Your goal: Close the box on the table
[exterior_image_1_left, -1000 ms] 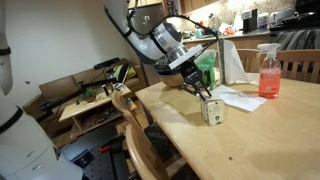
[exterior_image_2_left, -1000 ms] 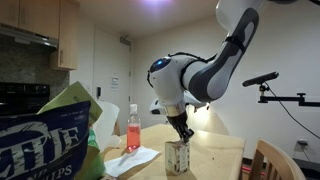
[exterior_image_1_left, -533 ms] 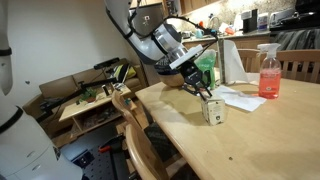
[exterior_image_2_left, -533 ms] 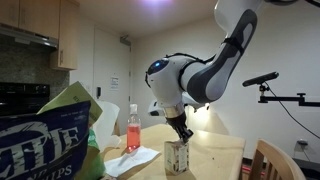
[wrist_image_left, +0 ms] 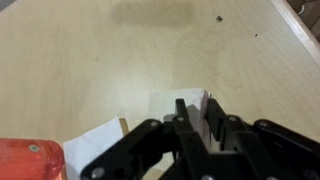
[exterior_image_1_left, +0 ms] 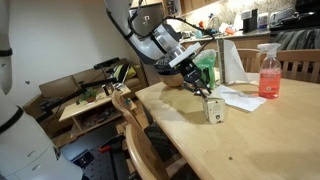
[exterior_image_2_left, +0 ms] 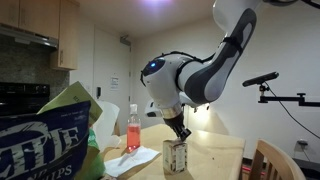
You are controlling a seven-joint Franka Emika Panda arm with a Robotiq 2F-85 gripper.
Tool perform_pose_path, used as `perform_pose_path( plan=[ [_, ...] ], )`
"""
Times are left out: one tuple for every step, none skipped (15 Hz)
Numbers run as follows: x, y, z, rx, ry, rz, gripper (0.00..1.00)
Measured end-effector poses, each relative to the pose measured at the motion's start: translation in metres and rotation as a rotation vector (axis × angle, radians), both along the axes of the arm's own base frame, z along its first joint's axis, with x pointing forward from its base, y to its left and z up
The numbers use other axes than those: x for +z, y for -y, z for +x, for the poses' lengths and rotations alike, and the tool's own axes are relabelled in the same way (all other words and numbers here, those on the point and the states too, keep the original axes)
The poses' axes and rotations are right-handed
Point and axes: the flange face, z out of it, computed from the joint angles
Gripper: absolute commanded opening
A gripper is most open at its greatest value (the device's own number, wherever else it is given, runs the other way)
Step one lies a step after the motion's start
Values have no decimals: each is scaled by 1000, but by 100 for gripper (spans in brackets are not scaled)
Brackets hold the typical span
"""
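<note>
The small cream-white box [exterior_image_1_left: 213, 110] stands upright on the light wooden table [exterior_image_1_left: 255, 140] near its edge. It also shows in an exterior view [exterior_image_2_left: 177, 157] and as a white flap edge in the wrist view [wrist_image_left: 206, 104]. My gripper [exterior_image_1_left: 205, 93] points down right at the box's top, fingertips touching or just above the flaps [exterior_image_2_left: 178, 135]. In the wrist view the fingers [wrist_image_left: 197, 112] are close together with the flap's white edge showing between them. I cannot tell whether they pinch it.
A pink spray bottle [exterior_image_1_left: 268, 75] and flat white paper sheets [exterior_image_1_left: 238, 97] lie behind the box. A wooden chair [exterior_image_1_left: 135, 130] stands at the table's edge. A low cluttered bench [exterior_image_1_left: 90, 100] is beyond. A chip bag [exterior_image_2_left: 50, 140] fills one view's foreground.
The arm has shifted very slightly. The gripper stays at the top of the box and the box has turned and shifted slightly.
</note>
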Motion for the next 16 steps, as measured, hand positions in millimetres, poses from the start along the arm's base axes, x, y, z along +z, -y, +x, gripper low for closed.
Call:
perform_pose_path(
  plan=[
    [0, -2, 1, 4, -2, -7, 30],
    [-1, -4, 1, 10, -2, -14, 29],
    [-1, -6, 2, 16, -4, -21, 31],
    [-1, -8, 2, 22, -5, -28, 30],
    [-1, -9, 3, 25, -5, -35, 31],
    [-1, -11, 4, 27, -6, -40, 30],
    [-1, -12, 4, 30, -6, -44, 31],
    [-1, -12, 5, 32, -6, -46, 30],
    [-1, -13, 6, 33, -5, -47, 31],
    [-2, -13, 6, 35, -6, -48, 29],
    [-3, -13, 7, 36, -6, -49, 30],
    [-4, -13, 7, 37, -6, -50, 31],
    [-5, -13, 8, 38, -6, -51, 33],
    [-5, -13, 9, 40, -5, -53, 33],
    [-6, -13, 10, 43, -5, -55, 36],
    [-7, -13, 10, 46, -4, -57, 41]
  ],
)
